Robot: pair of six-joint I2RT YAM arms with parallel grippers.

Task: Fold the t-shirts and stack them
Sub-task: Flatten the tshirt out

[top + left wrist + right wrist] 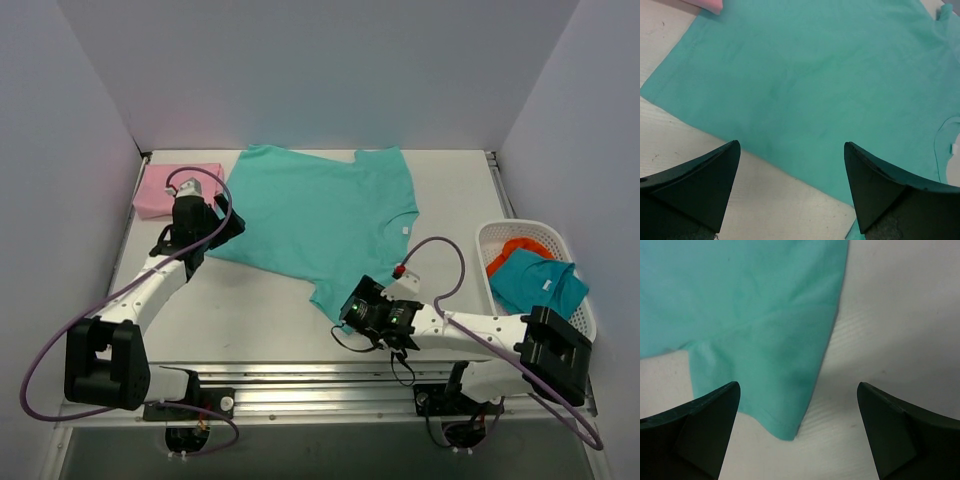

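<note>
Table (260, 320): turquoise t-shirt (320, 215) spread flat at centre frame, unfolded. White basket (497, 236) at right edge, more garments inside. Pink t-shirt (160, 188) folded, upper left. Left gripper (228, 226) over the shirt's left hem, jaws wide apart, empty. Right gripper (348, 308) over the lower sleeve, jaws likewise apart, empty. Step, as I read it: first fold of the turquoise one. Next move calls for lowering onto the edges and pinching cloth.
</note>
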